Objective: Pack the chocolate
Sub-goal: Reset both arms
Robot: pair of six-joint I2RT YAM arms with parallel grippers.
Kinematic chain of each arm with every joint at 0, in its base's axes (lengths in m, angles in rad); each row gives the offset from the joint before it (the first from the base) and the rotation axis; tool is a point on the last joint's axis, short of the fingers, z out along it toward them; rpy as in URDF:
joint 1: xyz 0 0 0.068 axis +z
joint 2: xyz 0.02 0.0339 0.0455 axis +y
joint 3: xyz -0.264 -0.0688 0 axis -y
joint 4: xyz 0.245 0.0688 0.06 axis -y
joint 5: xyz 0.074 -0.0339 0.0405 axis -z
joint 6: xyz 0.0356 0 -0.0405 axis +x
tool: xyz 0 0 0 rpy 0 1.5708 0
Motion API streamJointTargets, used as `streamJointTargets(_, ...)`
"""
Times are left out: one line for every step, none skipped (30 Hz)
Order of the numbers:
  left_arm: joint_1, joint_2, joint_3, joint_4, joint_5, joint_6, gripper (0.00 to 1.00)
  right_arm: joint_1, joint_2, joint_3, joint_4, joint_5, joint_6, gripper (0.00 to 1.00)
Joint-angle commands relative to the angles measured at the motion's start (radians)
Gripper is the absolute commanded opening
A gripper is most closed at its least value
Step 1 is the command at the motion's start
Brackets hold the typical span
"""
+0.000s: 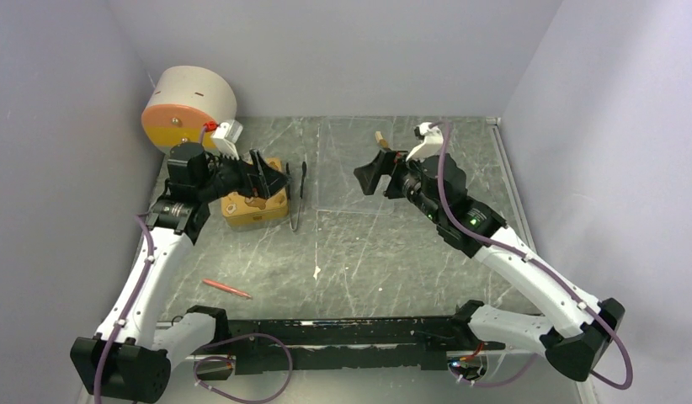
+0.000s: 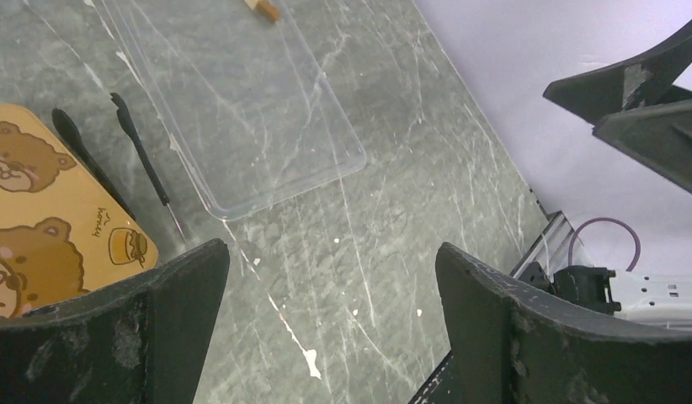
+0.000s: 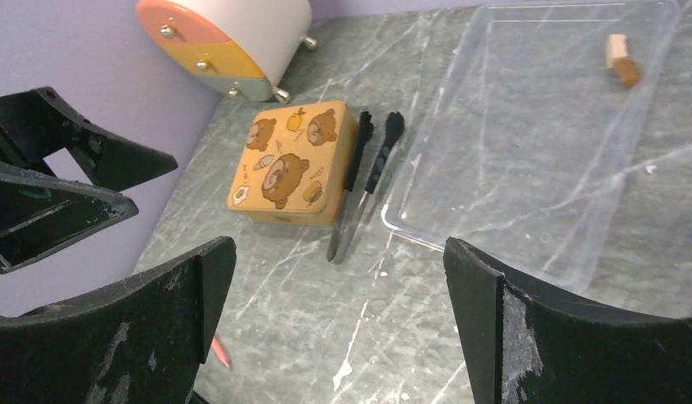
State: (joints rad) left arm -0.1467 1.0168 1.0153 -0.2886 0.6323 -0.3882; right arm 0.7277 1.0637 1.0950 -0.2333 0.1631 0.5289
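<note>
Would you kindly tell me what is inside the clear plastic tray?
One small cream-and-brown chocolate piece lies near a far corner of the clear tray. The rest that shows is bare; the right end effector hides part of its near edge.

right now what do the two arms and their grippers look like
The left arm and right arm have white shells, black joints and black bases, with a purple cable along each. The left gripper and right gripper are black with broad wedge fingers, scuffed grey at the edges.
</note>
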Motion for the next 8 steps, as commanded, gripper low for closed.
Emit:
streamJointTargets(-0.004, -0.020, 0.003, 0.058, 0.046, 0.021, 0.97, 0.002, -0.023, 0.006, -0.057, 0.070, -0.011, 1.00)
streamJointTargets(-0.005, -0.019, 0.007, 0.055, 0.043, 0.025, 0.97, 0.003, -0.021, 0.012, -0.065, 0.069, -0.008, 1.00)
streamJointTargets(-0.005, -0.019, 0.011, 0.051, 0.040, 0.027, 0.97, 0.002, -0.019, 0.016, -0.066, 0.069, -0.004, 1.00)
streamJointTargets(-0.007, -0.019, 0.012, 0.048, 0.038, 0.029, 0.97, 0.002, -0.019, 0.016, -0.063, 0.067, 0.000, 1.00)
streamJointTargets(-0.007, -0.020, 0.012, 0.046, 0.035, 0.031, 0.97, 0.001, -0.020, 0.015, -0.057, 0.064, 0.001, 1.00)
streamJointTargets(-0.007, -0.021, 0.012, 0.042, 0.031, 0.034, 0.97, 0.001, -0.023, 0.013, -0.054, 0.061, 0.002, 1.00)
streamJointTargets(-0.008, -0.024, 0.009, 0.040, 0.026, 0.036, 0.97, 0.001, -0.026, 0.013, -0.050, 0.060, 0.000, 1.00)
streamJointTargets(-0.008, -0.026, 0.006, 0.039, 0.021, 0.038, 0.97, 0.003, -0.032, 0.011, -0.042, 0.059, -0.004, 1.00)
